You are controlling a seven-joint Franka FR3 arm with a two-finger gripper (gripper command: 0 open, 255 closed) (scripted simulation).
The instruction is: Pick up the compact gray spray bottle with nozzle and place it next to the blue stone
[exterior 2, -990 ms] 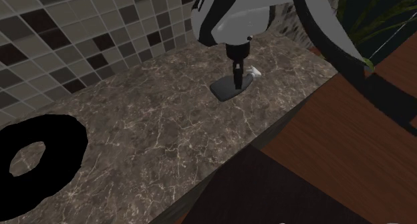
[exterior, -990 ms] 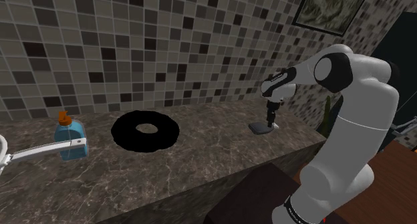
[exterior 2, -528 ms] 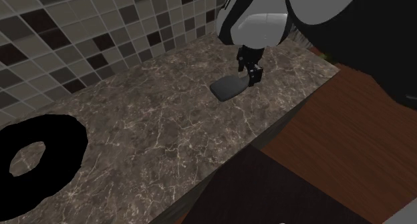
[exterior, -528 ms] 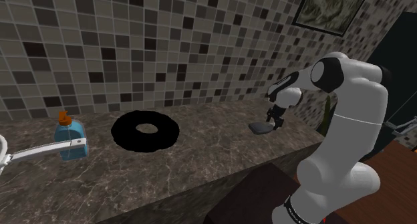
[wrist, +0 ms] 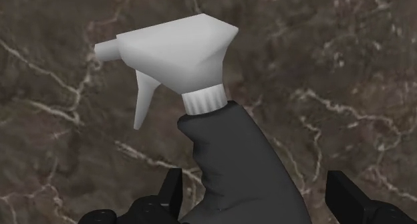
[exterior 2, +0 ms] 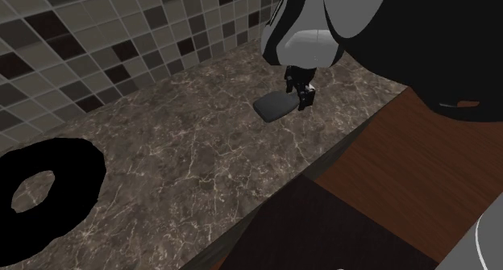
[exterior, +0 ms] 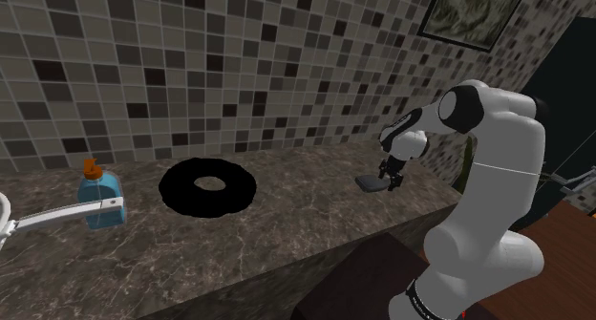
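Observation:
The spray bottle lies flat on the dark marble counter; it has a dark grey body and a white trigger nozzle. My black gripper is low over it and open. The grey body lies between the fingers. One finger is close against the body, and the other finger stands clear of it. In the shoulder view the gripper hangs at the right end of the bottle. The second exterior view has the bottle beside the gripper.
A black ring lies mid-counter. At the shoulder view's far left stand a blue bottle-like thing with an orange top and a white handle-like bar. A tiled wall backs the counter. The counter's edge runs close to the bottle.
The arm has swung toward the shoulder view's right and the hand has come down, from upright over the bottle's body to low around it near the nozzle end. The bottle has not moved.

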